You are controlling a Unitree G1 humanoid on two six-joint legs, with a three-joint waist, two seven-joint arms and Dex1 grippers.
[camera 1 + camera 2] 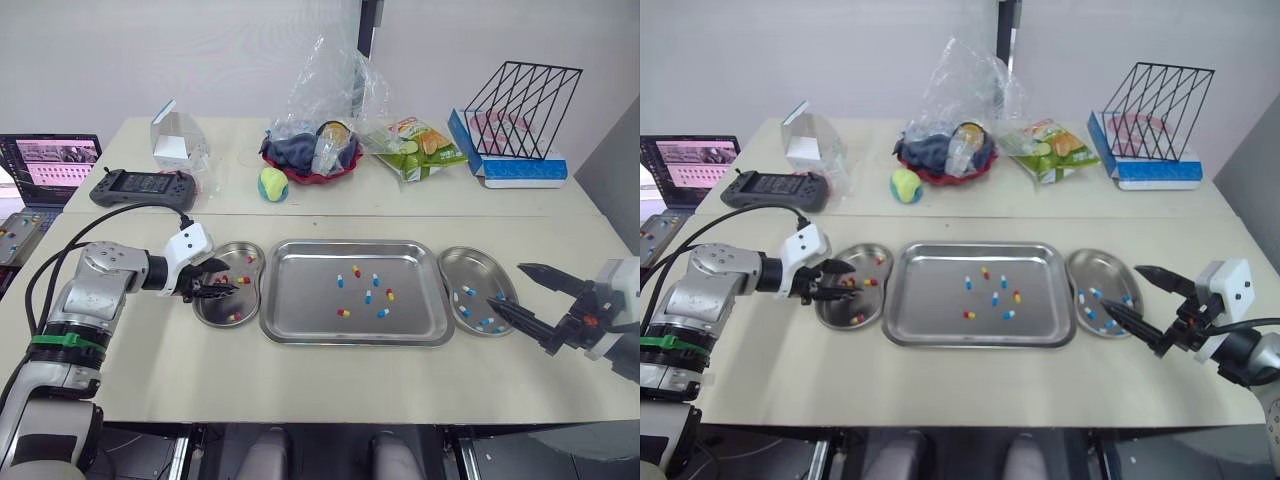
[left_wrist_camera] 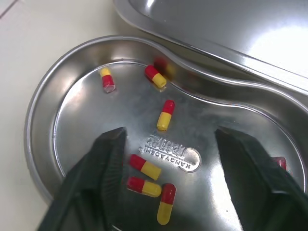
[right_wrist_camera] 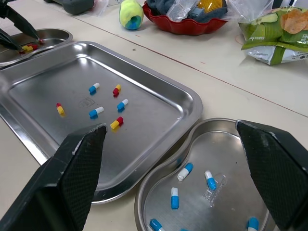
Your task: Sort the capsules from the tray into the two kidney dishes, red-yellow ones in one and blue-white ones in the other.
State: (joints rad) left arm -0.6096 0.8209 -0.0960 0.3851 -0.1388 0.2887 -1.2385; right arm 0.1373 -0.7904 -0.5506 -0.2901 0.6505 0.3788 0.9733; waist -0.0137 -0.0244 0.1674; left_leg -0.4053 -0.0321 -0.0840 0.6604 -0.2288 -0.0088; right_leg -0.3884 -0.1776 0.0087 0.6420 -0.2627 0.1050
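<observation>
A steel tray [image 1: 310,270] lies in the middle of the table, with three red-yellow capsules [image 1: 343,312] and several blue-white capsules [image 1: 368,297] scattered in it. Against its left side is a kidney dish [image 1: 200,315] holding several red-yellow capsules [image 2: 164,115]. My left gripper [image 1: 230,280] hovers low over this dish, open, with nothing pinched between its fingers [image 2: 108,159]. On the tray's right, a second kidney dish [image 1: 465,265] holds several blue-white capsules [image 3: 184,172]. My right gripper [image 1: 505,285] is open at that dish's right edge, fingers [image 3: 82,163] spread wide and empty.
Behind the tray are a tennis ball [image 1: 273,183], a red bowl with cloth under a plastic bag [image 1: 312,155], a snack bag [image 1: 415,148], a wire rack [image 1: 523,110] on blue boxes, a game controller [image 1: 143,187] and a clear box [image 1: 175,135]. A laptop [image 1: 50,160] sits far left.
</observation>
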